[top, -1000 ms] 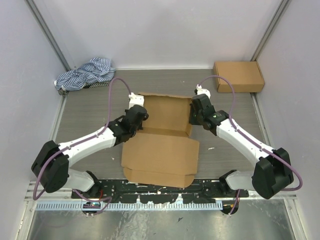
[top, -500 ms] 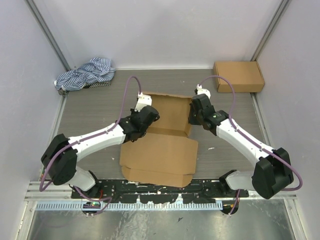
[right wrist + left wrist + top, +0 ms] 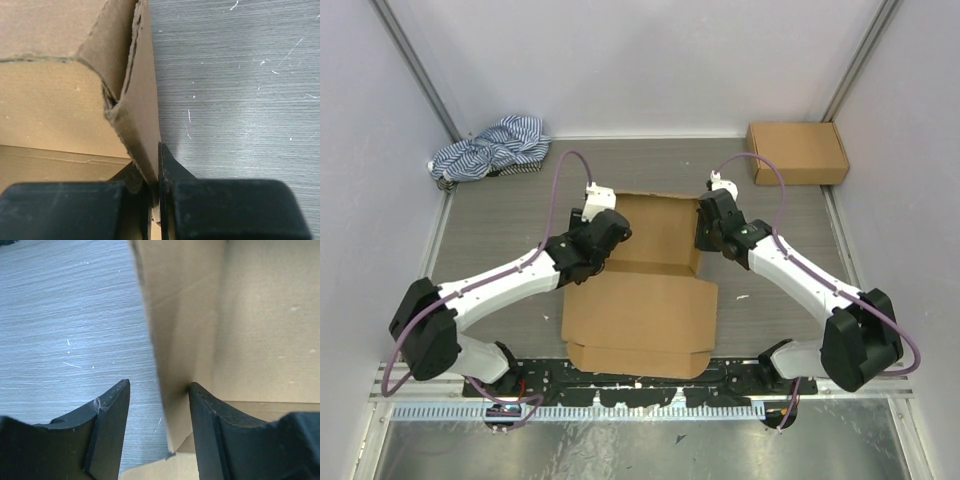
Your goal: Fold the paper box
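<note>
**At Centre, Walls Raised**

On the grey wood-grain table (image 3: 490, 230) the plain brown corrugated cardboard paper box (image 3: 640, 310) is laid. Its right wall is pinched by the right gripper (image 3: 154, 162). Its left wall is straddled, ungripped, by the parted left gripper (image 3: 159, 387).

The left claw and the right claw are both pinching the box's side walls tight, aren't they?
Not quite. The left claw is open: the left wrist view shows its fingers standing apart, with a wall of the paper box between them. The right claw does pinch its side wall tight.
</note>
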Action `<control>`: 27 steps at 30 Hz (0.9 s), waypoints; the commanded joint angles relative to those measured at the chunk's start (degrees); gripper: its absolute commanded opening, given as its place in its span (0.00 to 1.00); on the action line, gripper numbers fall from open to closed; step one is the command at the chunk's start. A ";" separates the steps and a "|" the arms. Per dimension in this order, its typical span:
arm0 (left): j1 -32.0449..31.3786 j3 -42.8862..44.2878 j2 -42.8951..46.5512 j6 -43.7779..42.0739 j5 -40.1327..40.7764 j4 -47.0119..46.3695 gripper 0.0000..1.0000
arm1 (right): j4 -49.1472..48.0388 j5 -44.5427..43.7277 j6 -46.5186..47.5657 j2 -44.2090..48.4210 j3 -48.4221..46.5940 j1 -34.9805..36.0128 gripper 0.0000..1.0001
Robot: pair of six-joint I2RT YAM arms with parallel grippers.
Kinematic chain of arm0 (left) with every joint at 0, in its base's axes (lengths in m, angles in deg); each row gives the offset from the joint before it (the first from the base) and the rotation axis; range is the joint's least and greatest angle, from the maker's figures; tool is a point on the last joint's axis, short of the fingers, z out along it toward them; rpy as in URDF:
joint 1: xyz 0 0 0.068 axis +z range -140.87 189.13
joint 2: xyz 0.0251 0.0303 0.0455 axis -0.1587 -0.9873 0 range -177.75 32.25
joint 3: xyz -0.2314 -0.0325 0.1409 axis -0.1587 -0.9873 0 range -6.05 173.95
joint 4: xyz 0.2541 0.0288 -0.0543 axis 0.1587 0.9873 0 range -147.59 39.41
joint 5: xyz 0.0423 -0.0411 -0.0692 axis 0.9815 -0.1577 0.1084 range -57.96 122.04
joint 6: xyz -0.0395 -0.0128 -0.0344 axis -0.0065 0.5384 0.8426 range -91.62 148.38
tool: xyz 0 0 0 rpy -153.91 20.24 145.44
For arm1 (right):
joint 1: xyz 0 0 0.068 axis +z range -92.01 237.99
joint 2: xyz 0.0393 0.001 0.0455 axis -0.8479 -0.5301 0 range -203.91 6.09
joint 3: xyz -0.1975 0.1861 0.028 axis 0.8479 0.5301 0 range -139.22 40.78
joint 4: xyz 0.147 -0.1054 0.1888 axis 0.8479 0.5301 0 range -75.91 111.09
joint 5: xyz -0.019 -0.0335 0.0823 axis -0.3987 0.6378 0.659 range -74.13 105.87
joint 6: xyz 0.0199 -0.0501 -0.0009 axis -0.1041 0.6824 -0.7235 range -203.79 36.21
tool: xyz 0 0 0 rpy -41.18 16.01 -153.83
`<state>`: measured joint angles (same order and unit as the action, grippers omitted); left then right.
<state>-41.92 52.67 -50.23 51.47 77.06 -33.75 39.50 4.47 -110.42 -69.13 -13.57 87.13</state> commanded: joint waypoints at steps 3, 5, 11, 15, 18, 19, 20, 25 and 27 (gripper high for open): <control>-0.03 -0.47 7.24 0.91 -1.70 1.43 0.58 | -0.08 -3.18 -2.58 -1.96 -3.42 0.21 0.01; -0.05 -0.57 9.19 0.95 -2.44 2.00 0.59 | 0.01 -2.85 -2.59 -2.25 -3.86 0.21 0.01; 0.21 -3.92 15.70 -0.49 -3.18 -0.49 0.63 | 0.68 -1.70 -2.09 -3.56 -4.85 0.20 0.02; 1.70 -5.40 14.15 0.46 -5.10 -1.11 0.63 | 1.98 -1.54 -1.38 -5.95 -6.43 0.21 0.17; 3.47 -4.96 11.76 1.38 -7.16 -1.10 0.63 | 2.95 0.53 -1.23 -7.97 -7.92 0.21 0.44; 4.10 -4.79 11.14 1.42 -7.79 -1.27 0.63 | 3.04 0.58 -1.23 -8.39 -8.30 0.21 0.53; 4.72 -4.48 10.71 1.44 -8.32 -1.37 0.63 | 3.05 0.63 -1.23 -8.80 -8.58 0.21 0.62; 9.12 -3.21 10.14 1.10 -12.26 -2.29 0.62 | 3.27 -0.24 -1.21 -9.87 -10.52 0.21 0.78; 10.73 -2.44 8.38 0.62 -13.98 -2.88 0.62 | 3.29 -0.49 -1.23 -10.11 -11.12 0.25 0.78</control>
<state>-33.96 48.18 -40.42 52.28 67.05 -33.88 43.26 4.63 -111.34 -79.44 -21.02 87.13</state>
